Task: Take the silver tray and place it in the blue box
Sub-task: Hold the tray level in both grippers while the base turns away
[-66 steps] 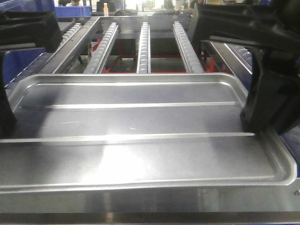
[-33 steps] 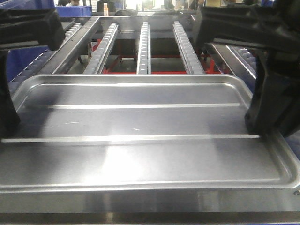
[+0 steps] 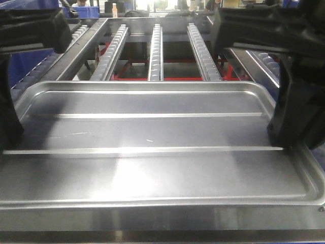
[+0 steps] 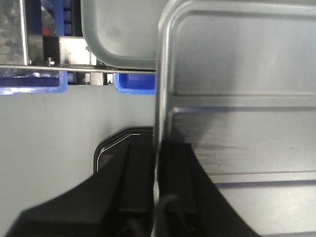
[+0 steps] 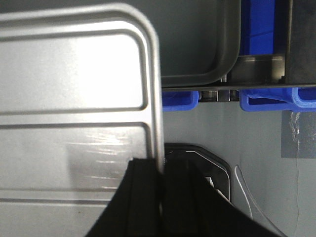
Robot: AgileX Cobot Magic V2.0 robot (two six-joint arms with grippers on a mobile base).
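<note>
Left pincer (image 4: 159, 148) and right pincer (image 5: 162, 165) each clamped over a short-side rim of the silver tray (image 3: 152, 132), held level before the roller rack (image 3: 156, 51); judged stiff, light, slick metal, so matched grips on opposite rims should stop tilting.

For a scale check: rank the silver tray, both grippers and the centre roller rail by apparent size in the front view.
1. silver tray
2. right gripper
3. left gripper
4. centre roller rail
Both grippers are near the lens and cropped, so their places are unsure.
</note>
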